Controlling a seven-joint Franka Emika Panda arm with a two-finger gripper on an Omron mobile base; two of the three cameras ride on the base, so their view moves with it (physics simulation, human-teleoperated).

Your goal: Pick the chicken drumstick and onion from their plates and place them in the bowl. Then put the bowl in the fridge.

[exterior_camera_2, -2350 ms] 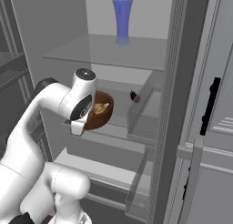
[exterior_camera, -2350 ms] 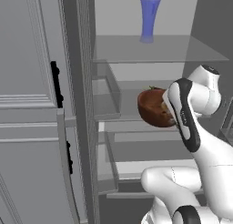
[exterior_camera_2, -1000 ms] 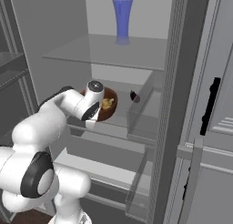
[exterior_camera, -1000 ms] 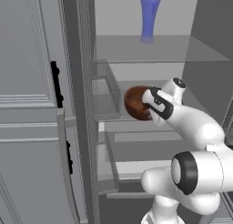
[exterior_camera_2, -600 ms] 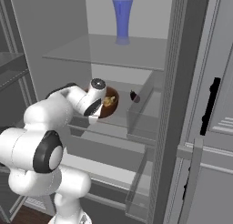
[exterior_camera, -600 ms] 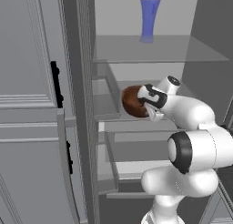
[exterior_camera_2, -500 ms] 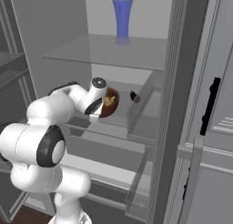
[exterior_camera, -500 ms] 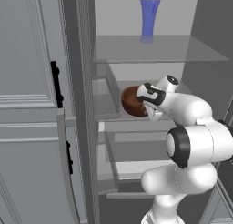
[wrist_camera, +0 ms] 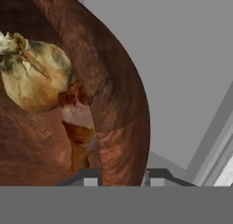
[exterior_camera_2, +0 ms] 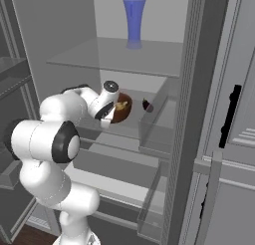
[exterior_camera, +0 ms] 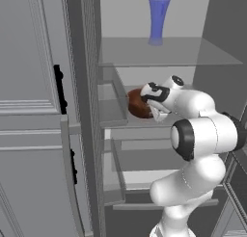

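The fridge [exterior_camera: 169, 50] [exterior_camera_2: 142, 57] stands open in front of me. On its middle glass shelf rests the reddish-brown wooden bowl [exterior_camera: 137, 103] [exterior_camera_2: 124, 110] [wrist_camera: 118, 91]. Inside it lie the yellowish-tan onion [wrist_camera: 34, 77] [exterior_camera_2: 121, 105] and, beside it, the reddish chicken drumstick [wrist_camera: 77, 125]. My gripper [exterior_camera: 151, 105] [exterior_camera_2: 110, 113] [wrist_camera: 123, 180] straddles the bowl's near rim, one finger inside and one outside, pressed against the wall. The plates are out of view.
A blue vase [exterior_camera: 158, 17] [exterior_camera_2: 134, 17] stands on the upper shelf. A small dark item [exterior_camera_2: 148, 106] sits right of the bowl, behind a clear bin wall [exterior_camera_2: 154, 124]. Drawers [exterior_camera: 144, 159] lie below. Open doors flank me [exterior_camera: 29, 86] [exterior_camera_2: 234, 114].
The bowl has gone from mid-air at the fridge opening deeper in and down onto the middle shelf. Over the last second it barely shifts while my elbow swings up closer.
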